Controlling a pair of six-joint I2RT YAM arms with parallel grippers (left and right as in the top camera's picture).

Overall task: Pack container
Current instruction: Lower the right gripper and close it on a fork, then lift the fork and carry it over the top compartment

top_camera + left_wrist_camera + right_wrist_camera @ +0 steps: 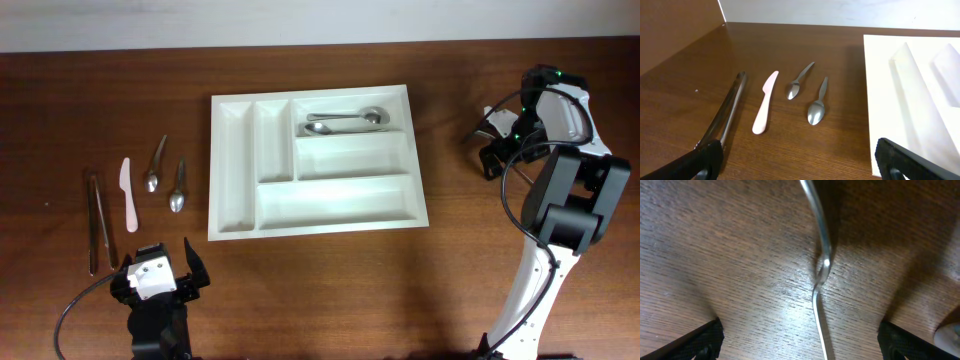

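**Part-Packed, Nothing Held**

The container [335, 200] is set at the middle of the desk [450, 290], reachable by both arms. Two spoons [345, 121] are grouped in its top long compartment, presumably sorted by kind. Left unpacked beside it are two small spoons [816, 111], one pale knife [765, 102] and one tongs [730, 107] (apparently). The left tool [800, 160] and right tool [805, 340] are spread wide, with nothing held. One twisted metal handle [822, 255] lies beneath the latter.

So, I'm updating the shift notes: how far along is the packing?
Early. Done: two spoons lie in the container's top long compartment. In hand: nothing; the left gripper and right gripper are both open and empty, the right one over a twisted metal utensil on the table. Left: that utensil, plus the tongs, the pale knife and two small spoons lying left of the container.
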